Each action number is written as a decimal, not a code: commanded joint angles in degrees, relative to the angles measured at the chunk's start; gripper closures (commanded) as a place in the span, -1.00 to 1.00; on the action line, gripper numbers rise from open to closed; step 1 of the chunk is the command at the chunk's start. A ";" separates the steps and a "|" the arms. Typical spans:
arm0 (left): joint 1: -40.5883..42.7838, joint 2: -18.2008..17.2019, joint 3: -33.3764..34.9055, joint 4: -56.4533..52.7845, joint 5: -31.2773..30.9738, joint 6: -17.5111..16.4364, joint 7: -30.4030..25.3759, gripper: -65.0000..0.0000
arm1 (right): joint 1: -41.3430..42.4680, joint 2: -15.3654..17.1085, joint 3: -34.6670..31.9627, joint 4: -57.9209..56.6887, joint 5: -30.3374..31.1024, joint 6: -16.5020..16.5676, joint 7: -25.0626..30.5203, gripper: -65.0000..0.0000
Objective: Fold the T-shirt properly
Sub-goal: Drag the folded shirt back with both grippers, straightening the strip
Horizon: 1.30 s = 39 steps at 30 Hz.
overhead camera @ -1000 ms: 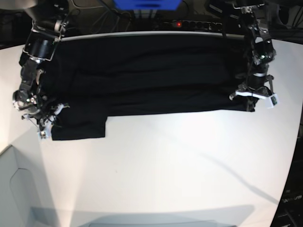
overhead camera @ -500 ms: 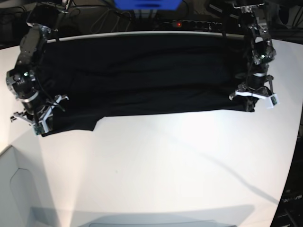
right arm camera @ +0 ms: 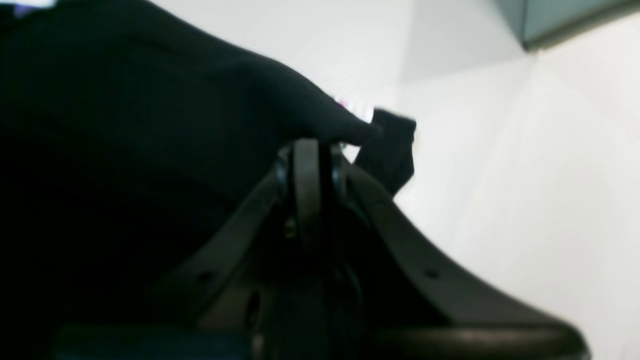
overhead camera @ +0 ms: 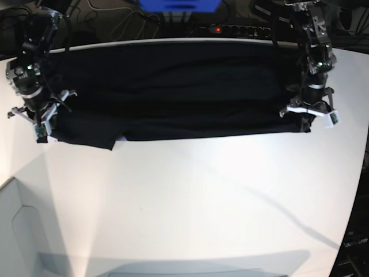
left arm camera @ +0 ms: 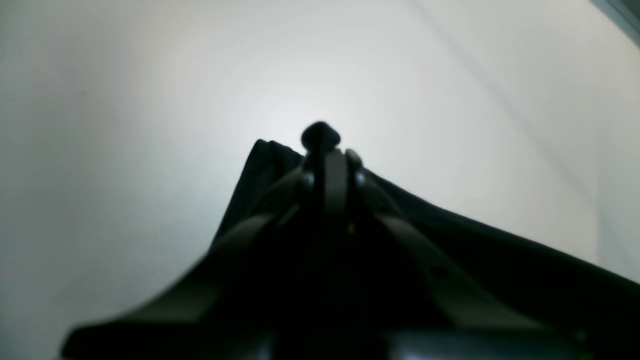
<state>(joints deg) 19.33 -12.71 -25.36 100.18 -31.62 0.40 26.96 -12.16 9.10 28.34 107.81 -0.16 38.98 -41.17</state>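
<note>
- Left hand (overhead camera: 307, 118), on the right of the base view, is closed on the near right corner of the T-shirt (overhead camera: 173, 92); in the left wrist view we see its fingers (left arm camera: 327, 170) pressed together with black cloth bunched at the tips and running off to the lower right.
- Right hand (overhead camera: 41, 124), on the left of the base view, is likewise clamped shut on the T-shirt's near left corner; in the right wrist view we see the cloth (right arm camera: 175, 100) draped over and to the left of the closed fingers (right arm camera: 306, 165), with a small flap of it sticking out just past them.
- We see the T-shirt as a long black band across the far part of the white surface (overhead camera: 196, 202), stretched between the two hands and reaching up to the surface's far edge.
- Its near edge runs roughly straight from the left hand toward the middle, then drops into a lower flap on the side of the right hand, just beside that hand.
- We make out a small pale spot at the inner corner of that flap, too small to identify.
- We find both wrist views blurred, so finer detail of the grip cannot be told.
- Beyond the far edge we see a blue object (overhead camera: 179, 4) and a dark power strip (overhead camera: 230, 29) with a red light.
</note>
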 commanded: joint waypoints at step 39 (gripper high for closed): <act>7.96 -0.70 -5.54 -1.41 -0.25 -0.36 -1.33 1.00 | -9.16 0.70 0.37 2.12 0.21 0.36 1.39 1.00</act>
<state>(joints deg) 27.05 -12.64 -30.33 98.06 -32.05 0.10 27.20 -21.47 9.15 28.34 109.03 0.23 38.98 -40.51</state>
